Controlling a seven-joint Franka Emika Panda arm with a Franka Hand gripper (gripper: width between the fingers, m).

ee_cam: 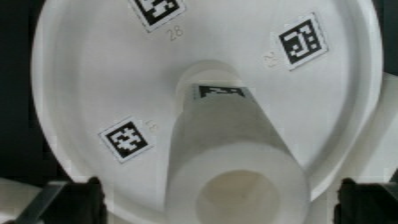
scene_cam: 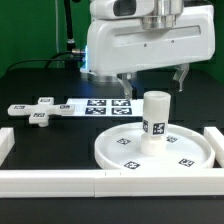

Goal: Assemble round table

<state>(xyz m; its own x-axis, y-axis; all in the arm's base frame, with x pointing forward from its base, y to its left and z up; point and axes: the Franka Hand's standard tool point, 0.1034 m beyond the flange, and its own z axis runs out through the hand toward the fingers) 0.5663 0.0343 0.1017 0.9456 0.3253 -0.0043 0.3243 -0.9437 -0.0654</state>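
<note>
The large white round disc (scene_cam: 118, 152) lies on the black table with its rim up, and the short thick cylinder post (scene_cam: 155, 122) stands upright at its middle. The cross-shaped piece (scene_cam: 40, 108) lies flat at the exterior view's left, apart from the disc. My gripper (scene_cam: 153, 84) hangs just above the post, open, with one finger on each side. In the wrist view the disc (ee_cam: 107, 70) fills the frame and I look down on the post's (ee_cam: 231, 160) hollow top. The gripper (ee_cam: 217, 205) is open, and its dark fingers (ee_cam: 71, 203) stand clear of the post on both sides.
Long white border rails (scene_cam: 60, 181) run along the front edge, with short ends at the exterior view's left (scene_cam: 4, 141) and right (scene_cam: 212, 138). The marker board (scene_cam: 105, 105) lies flat behind the disc. The arm's white body (scene_cam: 140, 40) fills the space above.
</note>
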